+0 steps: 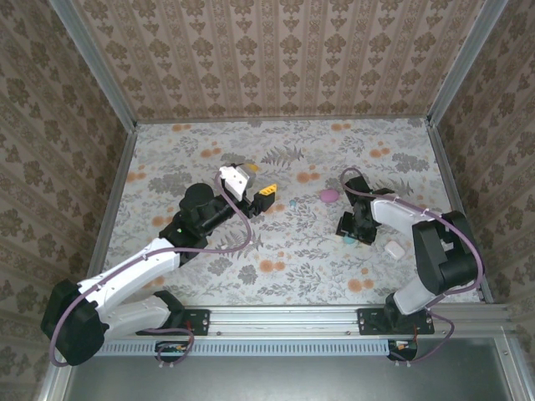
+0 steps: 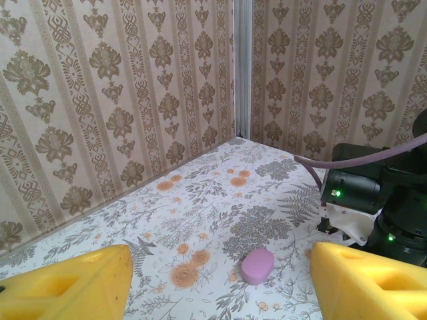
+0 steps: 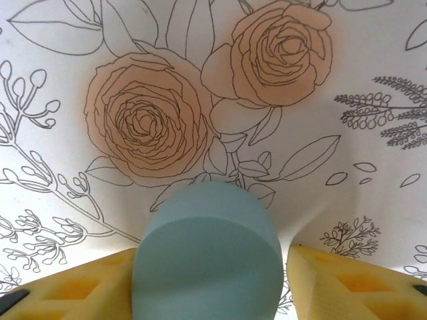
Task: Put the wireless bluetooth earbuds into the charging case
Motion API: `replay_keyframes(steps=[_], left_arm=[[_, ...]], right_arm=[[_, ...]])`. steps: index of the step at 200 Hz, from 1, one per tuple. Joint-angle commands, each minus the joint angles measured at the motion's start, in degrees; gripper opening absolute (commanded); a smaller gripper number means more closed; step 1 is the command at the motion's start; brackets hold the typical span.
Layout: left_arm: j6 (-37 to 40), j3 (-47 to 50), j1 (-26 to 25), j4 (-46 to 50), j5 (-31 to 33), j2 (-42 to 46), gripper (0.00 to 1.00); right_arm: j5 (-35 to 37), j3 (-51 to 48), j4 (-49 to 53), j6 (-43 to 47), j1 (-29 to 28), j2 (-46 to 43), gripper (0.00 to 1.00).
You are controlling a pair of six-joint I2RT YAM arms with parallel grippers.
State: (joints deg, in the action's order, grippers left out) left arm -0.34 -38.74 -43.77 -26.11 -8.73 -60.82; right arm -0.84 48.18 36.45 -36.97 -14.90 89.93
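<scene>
While our left gripper [image 2: 220, 267] is hanging open and empty, our right gripper [image 3: 213, 273] is sitting open around the teal case [image 3: 207, 240], pink case [image 2: 257, 265] at eleven o'clock.

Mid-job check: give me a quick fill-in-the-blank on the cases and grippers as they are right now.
1. The case between the right gripper's fingers is ____ in colour.
2. Ahead of the left gripper, a ____ case lies on the table.
3. The left gripper's jaws stand ____, with nothing between them.
4. In the top view, the white case lies beside the ____ arm.
Missing words: teal; pink; open; right.
</scene>
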Motion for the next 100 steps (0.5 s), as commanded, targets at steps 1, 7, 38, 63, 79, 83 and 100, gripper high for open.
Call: replay_keyframes(steps=[1,7,38,63,79,83,100], left_arm=[[-0.4,0.4,0.4,-1.0,-0.3,-0.4,0.72],[-0.4,0.4,0.5,-1.0,-0.3,-0.4,0.72],[-0.5,0.6,0.7,-1.1,-0.2,-0.6,0.72],[-0.5,0.3,0.7,-1.1,-0.5,-0.8,0.72],[-0.6,0.2,0.8,-1.0,-0.4,-0.8,0.72],[-0.6,0.2,0.7,-1.0,-0.4,-0.8,0.72],[-0.6,0.2,0.7,-1.0,-0.6,-0.8,0.72]], right_arm=[[2.8,1.6,1.9,-0.8,-0.3,0.4,0.55],[3.2,1.7,2.4,-0.7,-0.2,0.2,0.54],[3.5,1.7,2.1,1.3,-0.2,-0.6,0.52],[2.9,1.8,1.8,1.6,-0.3,0.2,0.49],[2.8,1.5,1.8,1.6,-0.5,0.2,0.48],[2.8,1.5,1.6,1.5,-0.5,0.1,0.47],[2.5,1.1,1.5,1.6,-0.7,-0.2,0.46]])
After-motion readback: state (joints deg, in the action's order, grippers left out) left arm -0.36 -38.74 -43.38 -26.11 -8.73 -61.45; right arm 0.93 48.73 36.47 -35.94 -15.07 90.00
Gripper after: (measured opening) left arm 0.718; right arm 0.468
